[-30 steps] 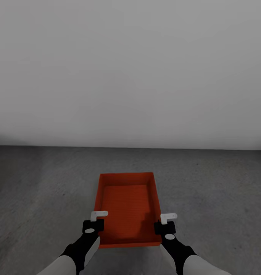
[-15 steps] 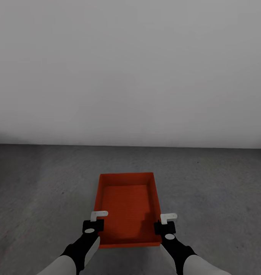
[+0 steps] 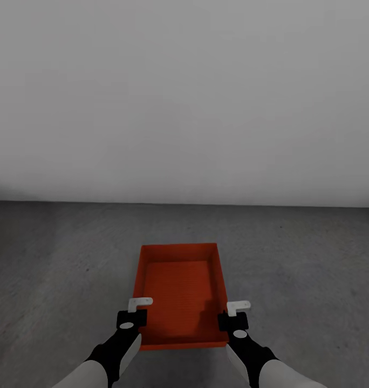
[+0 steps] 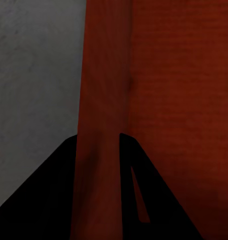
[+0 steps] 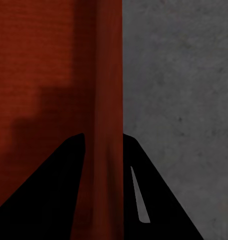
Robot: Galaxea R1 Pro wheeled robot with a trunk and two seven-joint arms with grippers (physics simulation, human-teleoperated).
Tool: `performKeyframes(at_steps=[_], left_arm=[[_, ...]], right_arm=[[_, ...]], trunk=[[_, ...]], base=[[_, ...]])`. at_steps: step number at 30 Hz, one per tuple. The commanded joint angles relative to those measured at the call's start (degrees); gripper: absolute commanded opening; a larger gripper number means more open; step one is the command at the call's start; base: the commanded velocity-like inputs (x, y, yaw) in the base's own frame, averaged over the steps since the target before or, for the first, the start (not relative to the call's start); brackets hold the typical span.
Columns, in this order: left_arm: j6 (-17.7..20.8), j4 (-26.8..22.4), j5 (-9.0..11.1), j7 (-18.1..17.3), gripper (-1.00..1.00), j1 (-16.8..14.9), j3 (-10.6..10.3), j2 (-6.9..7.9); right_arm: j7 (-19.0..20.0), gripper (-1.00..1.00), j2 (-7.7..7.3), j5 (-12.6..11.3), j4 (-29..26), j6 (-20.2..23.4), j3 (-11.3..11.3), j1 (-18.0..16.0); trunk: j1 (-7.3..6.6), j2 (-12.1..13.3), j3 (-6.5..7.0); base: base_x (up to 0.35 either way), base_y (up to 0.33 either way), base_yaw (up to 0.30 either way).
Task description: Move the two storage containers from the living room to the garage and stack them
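Garage floor (image 3: 314,280) fills the lower half of my head view, dark grey and mottled, meeting a plain light grey wall (image 3: 184,97) at twelve o'clock. Dead ahead of me, low in the frame at six o'clock, I hold one orange-red storage container (image 3: 179,291), open side up, its long axis running away from me toward the wall. I cannot tell from the head view whether its bottom touches the concrete or hangs just above it.

My left claw (image 3: 135,312) is at the container's near left corner, roughly seven o'clock from the bin's middle, and my right claw (image 3: 233,315) sits at the near right corner, about five o'clock. In the left wrist view the left side wall (image 4: 101,125) of the bin passes straight between the two dark fingers (image 4: 49,195), which stand one on each side of it, so that claw is clamped on the wall. The right wrist view shows the same on the other side: the right side wall (image 5: 106,125) runs between the fingers (image 5: 159,195), gripped, with ribbed orange interior on one side and grey concrete on the other.
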Motion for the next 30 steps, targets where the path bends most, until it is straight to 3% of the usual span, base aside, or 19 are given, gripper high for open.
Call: performKeyframes(at_steps=[1,30], left_arm=[[-3.94,-0.28,-0.70,0.61,-1.00,-0.05,0.56,0.44],[-3.94,-0.28,-0.70,0.70,-1.00,-0.05,0.56,0.43]], right_arm=[[-0.13,-1.00,-0.03,-1.07,0.15,-0.14,-0.20,0.00],[-0.13,-1.00,-0.03,-1.07,0.09,-0.22,-0.20,0.00]], trunk=[[0.22,-0.43,-0.23],[6.59,-12.06,-5.43]], base=[[0.000,0.000,0.000],[0.000,0.000,-0.045]])
